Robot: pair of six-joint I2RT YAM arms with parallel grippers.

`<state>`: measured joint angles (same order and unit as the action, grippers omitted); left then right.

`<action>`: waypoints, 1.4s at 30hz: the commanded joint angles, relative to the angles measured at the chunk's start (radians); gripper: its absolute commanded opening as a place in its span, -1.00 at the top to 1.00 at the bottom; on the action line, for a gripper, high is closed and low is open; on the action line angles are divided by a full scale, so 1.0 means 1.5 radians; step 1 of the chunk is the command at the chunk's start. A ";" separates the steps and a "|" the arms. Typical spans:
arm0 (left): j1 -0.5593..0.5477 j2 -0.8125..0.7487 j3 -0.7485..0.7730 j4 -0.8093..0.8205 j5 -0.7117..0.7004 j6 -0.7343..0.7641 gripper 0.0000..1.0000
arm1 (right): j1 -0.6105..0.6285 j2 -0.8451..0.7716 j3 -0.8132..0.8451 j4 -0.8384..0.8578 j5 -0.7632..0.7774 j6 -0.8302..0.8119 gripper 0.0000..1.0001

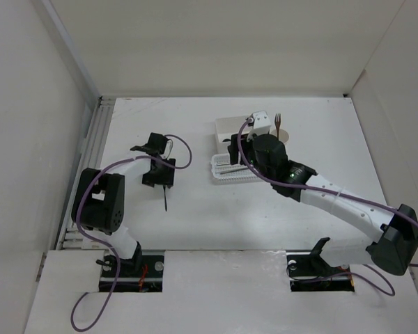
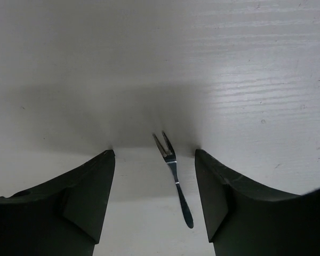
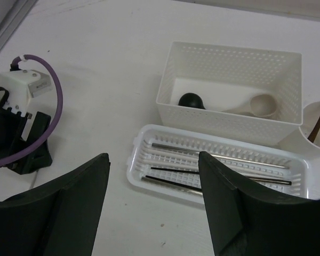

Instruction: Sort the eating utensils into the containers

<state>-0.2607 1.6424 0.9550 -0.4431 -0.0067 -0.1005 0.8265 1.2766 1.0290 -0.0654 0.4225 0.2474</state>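
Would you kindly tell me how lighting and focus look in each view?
Top external: bright, even light; the white table nearly washes out, no hard shadows. Left wrist: a broad soft shadow lies ahead of the left gripper, yet the fork is sharp. Right wrist: evenly lit, basket and box crisp; the right gripper reads dark, almost featureless.

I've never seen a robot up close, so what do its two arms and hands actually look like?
The left arm and right arm are white rounded segments linked by chunky black joints, each trailing a purple cable. The left hand and right hand each end in two broad, matte black, wedge-shaped fingers.
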 commanded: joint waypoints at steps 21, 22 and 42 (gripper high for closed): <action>0.012 0.060 0.030 -0.026 0.050 -0.031 0.56 | 0.004 -0.021 0.007 0.018 0.056 -0.037 -0.47; 0.012 0.060 0.030 -0.026 0.059 -0.031 0.61 | 0.004 -0.021 0.007 0.018 0.056 -0.044 -0.47; 0.018 0.007 0.247 -0.102 0.139 -0.074 1.00 | 0.004 -0.012 0.028 0.018 -0.228 -0.148 -0.47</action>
<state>-0.2401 1.7061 1.1831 -0.5659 0.1249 -0.1680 0.8265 1.2686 1.0302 -0.0673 0.2844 0.0944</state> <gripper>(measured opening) 0.065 0.734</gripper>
